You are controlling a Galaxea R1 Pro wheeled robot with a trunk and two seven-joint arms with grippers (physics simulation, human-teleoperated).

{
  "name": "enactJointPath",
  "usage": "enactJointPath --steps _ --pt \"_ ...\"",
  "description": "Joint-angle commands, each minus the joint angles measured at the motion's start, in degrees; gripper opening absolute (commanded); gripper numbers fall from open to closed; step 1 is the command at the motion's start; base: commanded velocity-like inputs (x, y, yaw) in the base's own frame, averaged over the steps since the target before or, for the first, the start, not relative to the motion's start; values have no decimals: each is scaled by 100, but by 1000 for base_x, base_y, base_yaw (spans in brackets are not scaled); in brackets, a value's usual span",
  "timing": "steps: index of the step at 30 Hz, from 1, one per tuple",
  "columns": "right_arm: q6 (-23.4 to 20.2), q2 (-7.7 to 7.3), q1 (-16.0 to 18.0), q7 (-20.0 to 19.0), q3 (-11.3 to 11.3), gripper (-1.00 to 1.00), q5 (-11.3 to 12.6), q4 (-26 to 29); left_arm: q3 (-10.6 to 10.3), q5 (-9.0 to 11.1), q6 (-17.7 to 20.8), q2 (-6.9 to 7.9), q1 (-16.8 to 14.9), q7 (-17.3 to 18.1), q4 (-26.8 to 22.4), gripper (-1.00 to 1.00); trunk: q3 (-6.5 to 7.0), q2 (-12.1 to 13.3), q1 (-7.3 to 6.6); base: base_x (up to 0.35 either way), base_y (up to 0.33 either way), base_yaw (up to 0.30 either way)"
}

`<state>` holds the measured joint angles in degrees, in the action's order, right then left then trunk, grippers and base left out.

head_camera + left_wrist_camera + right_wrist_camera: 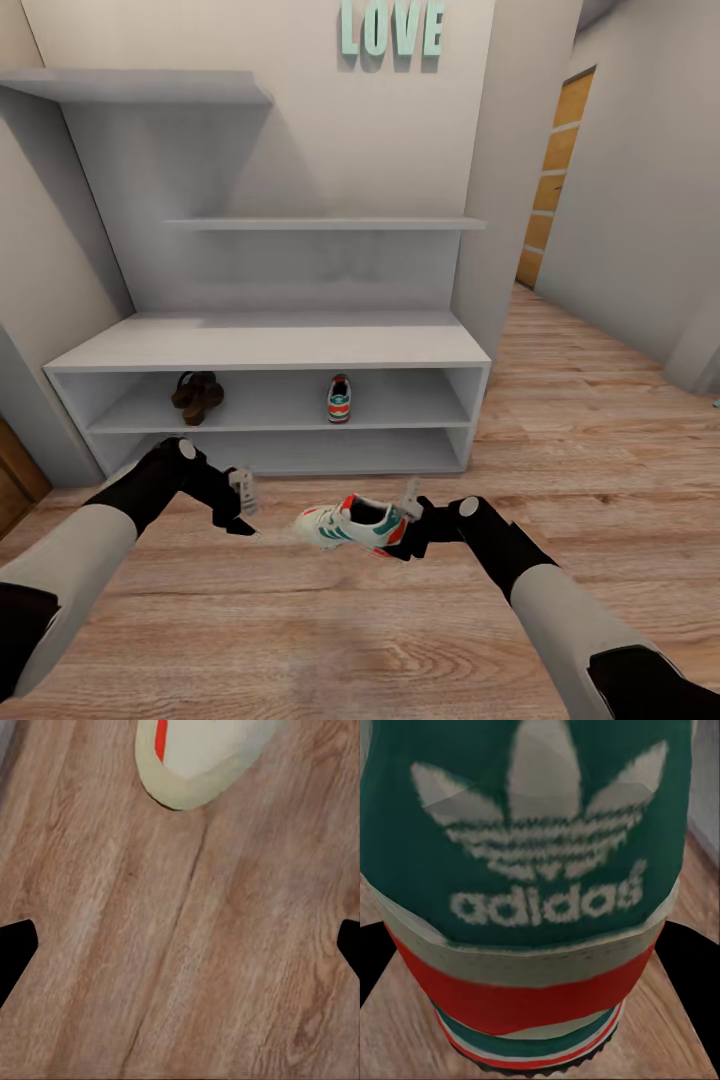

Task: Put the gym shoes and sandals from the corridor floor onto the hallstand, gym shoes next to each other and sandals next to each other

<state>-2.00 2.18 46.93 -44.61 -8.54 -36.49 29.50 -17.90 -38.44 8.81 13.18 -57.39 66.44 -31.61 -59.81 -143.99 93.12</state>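
gym shoe [352, 524] | right hand [408, 520] clamps heel | left hand [243, 505] spread, empty

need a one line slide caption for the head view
Right gripper at the heel of a gym shoe held above the corridor floor; its mate and sandals sit on the hallstand.

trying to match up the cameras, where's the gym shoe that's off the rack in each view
Head view: the gym shoe sits low centre, at the right gripper, in front of the hallstand.
Left wrist view: only its pale toe shows at the picture's upper edge.
Right wrist view: its green heel tab with logo is close up, between the jaws.
Shared landmark: the wood-plank floor.
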Motion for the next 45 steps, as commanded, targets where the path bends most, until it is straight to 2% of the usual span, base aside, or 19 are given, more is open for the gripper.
enactJointPath --steps 1,4,5,6,7,8,12,15,19,25,26,30,34,35,38,39,45 --pt "-8 -24 0 189 0 -100 20 -56 -2 11 1 12 -1 -245 136 100 0 0 0 0 0 0" --pt "-18 -128 0 814 5 -100 25 -315 -7 121 0 19 -1 -1080 590 100 0 0 0 0 0 0" --pt "-18 -128 0 814 5 -100 25 -315 -7 121 0 19 -1 -1080 590 100 0 0 0 0 0 0" --pt "-22 -208 0 1280 7 -100 33 -546 -5 340 -7 -6 -1 -1714 911 100 0 0 0 0 0 0" --pt "-22 -208 0 1280 7 -100 33 -546 -5 340 -7 -6 -1 -1714 911 100 0 0 0 0 0 0" --pt "-25 -276 0 1757 20 -100 42 -798 -5 694 -18 -33 -1 -2360 1234 100 0 0 0 0 0 0" --pt "-25 -361 0 2598 174 -100 97 -1282 -5 1576 -144 -122 -1 -3497 1860 100 0 0 0 0 0 0" --pt "-12 -408 -2 3051 476 -100 210 -1565 -4 2175 -489 -179 -1 -4106 2285 100 0 0 0 0 0 0" --pt "15 -456 -22 3424 1063 -100 432 -1759 1 2919 -1096 -250 1 -4684 2706 100 0 0 0 0 0 0" --pt "284 -481 -88 3754 1899 -100 683 -1863 4 3930 -1622 -303 42 -5053 2925 100 0 0 0 0 0 0" --pt "419 -484 -107 3833 2070 -100 721 -1881 5 4210 -1882 -311 120 -5101 2956 100 0 0 0 0 0 0" --pt "609 -488 -144 3941 2253 -100 768 -1903 5 4774 -2652 -319 381 -5190 2986 100 0 0 0 0 0 0" --pt "689 -489 -180 3999 2330 -100 793 -1910 6 5461 -3252 -349 610 -5316 2997 100 0 0 0 0 0 0" --pt "718 -490 -195 4019 2356 -100 801 -1911 6 5923 -3479 -378 799 -5364 3003 100 0 0 0 0 0 0" --pt "735 -490 -203 4029 2371 -100 825 -1912 4 6282 -3680 -415 1033 -5388 3003 100 0 0 0 0 0 0" --pt "744 -490 -207 4034 2382 -100 909 -1913 5 6508 -3912 -459 1189 -5400 3003 100 0 0 0 0 0 0" --pt "751 -490 -210 4038 2390 -100 1263 -1913 5 6689 -4114 -502 1317 -5410 3002 100 0 0 0 0 0 0"
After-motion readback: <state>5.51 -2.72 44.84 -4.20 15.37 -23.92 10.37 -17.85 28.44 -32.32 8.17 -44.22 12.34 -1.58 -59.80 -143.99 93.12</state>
